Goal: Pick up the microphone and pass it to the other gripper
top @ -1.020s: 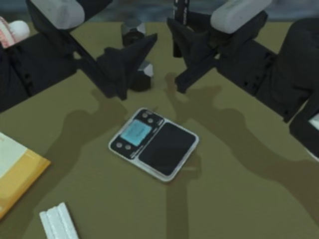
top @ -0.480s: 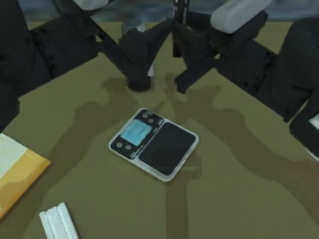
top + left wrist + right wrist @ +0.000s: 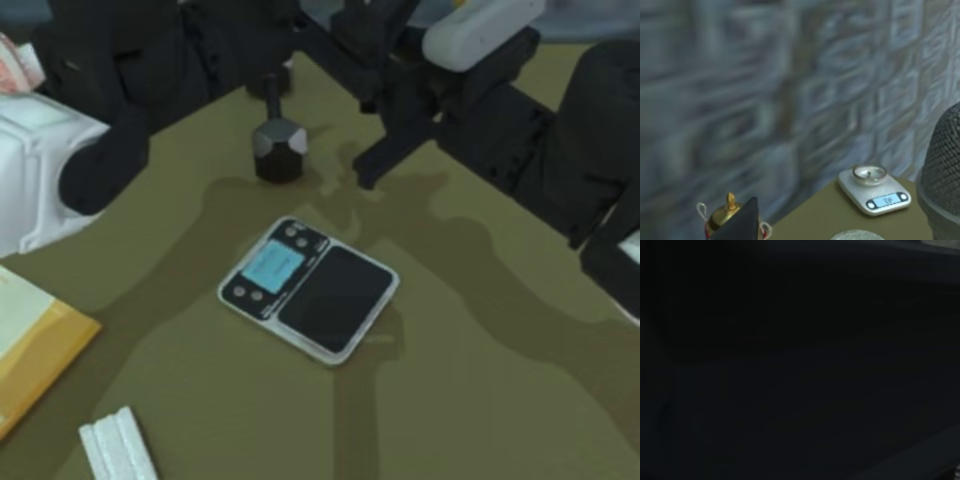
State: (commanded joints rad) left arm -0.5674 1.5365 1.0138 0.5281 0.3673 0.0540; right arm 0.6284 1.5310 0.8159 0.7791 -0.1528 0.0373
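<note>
Top view: both arms are meeting at the far desk edge, beyond the pocket scale (image 3: 308, 288).
- The left pincer (image 3: 330, 45) is sitting beyond the scale, a little left. The right pincer (image 3: 395, 95) is reaching in just beside it, a little right. They are crowding together this way, you would judge, because the hand-over is under way.
- The microphone (image 3: 942, 175) is up in that cluster, off the desk. Its mesh head is filling the edge of the left wrist view, so it is lying very close to the left pincer.
- You cannot tell whether either pincer is clenched or released, nor which one is bearing the microphone.
- The right wrist view is dark.
- The hex dumbbell (image 3: 278, 150) is standing untouched, between the scale and the pincers.

Writing:
- The pocket scale's blue display is showing nothing readable.
- The white kitchen scale (image 3: 875, 192) is showing digits too small to read.
- No brand is visible.
</note>
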